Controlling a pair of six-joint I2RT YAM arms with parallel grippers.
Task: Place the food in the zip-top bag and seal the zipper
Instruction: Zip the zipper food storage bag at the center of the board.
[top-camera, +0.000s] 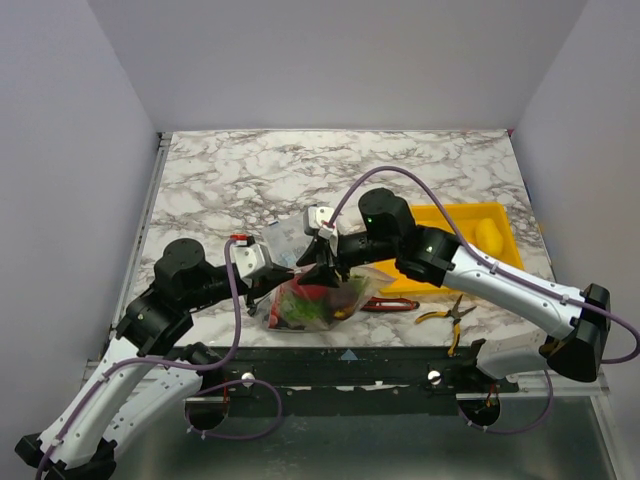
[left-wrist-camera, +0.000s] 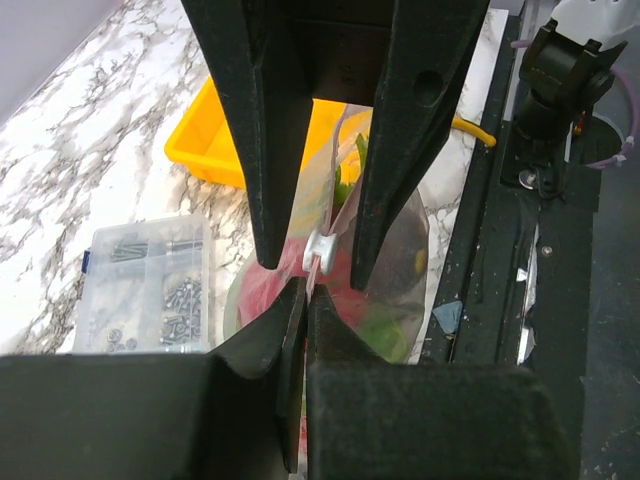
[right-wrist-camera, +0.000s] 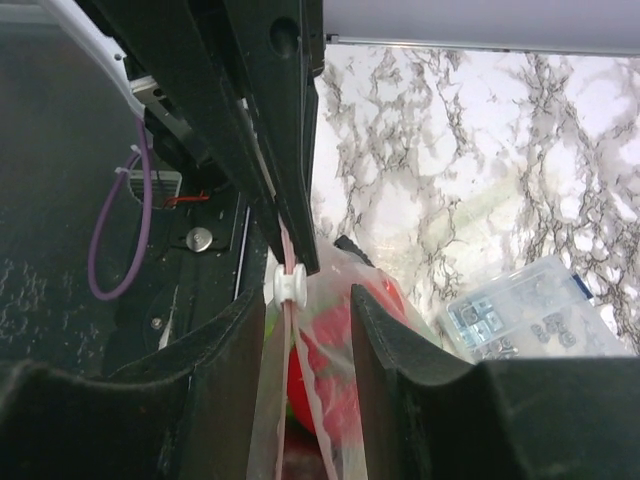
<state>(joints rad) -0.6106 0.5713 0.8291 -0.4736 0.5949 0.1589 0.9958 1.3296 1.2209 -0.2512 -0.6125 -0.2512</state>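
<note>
Close to the near edge of the table (top-camera: 250, 170), about midway along it, the zip-top bag (top-camera: 318, 300) lies slumped with its mouth turned up toward the two grippers. Red and green food (top-camera: 305, 305) shows through the clear film. To its right along the same edge lie the yellow-handled pliers (top-camera: 447, 315), and between them and the bag the red-handled knife (top-camera: 392, 304).

Just above the bag the left gripper (left-wrist-camera: 305, 290) comes in from the left side. Its jaws are pressed together on the zipper (right-wrist-camera: 285, 252) - the thin pinkish strip runs straight into the pinch. A small white slider (right-wrist-camera: 288, 285) sits on the strip just beside that pinch.

The right gripper (right-wrist-camera: 308, 300) meets it from the right. Its jaws stand apart, one finger on each side of the bag's upper edge, and the slider is between the two fingertips. The film with a red piece behind it fills the gap between them.

Farther back, just behind the grippers, a clear compartment box (top-camera: 283, 238) of small metal parts rests on the marble. Toward the right edge of the table sits the yellow tray (top-camera: 440, 215), and a yellow fruit (top-camera: 488, 235) lies in it - well apart from the bag.
</note>
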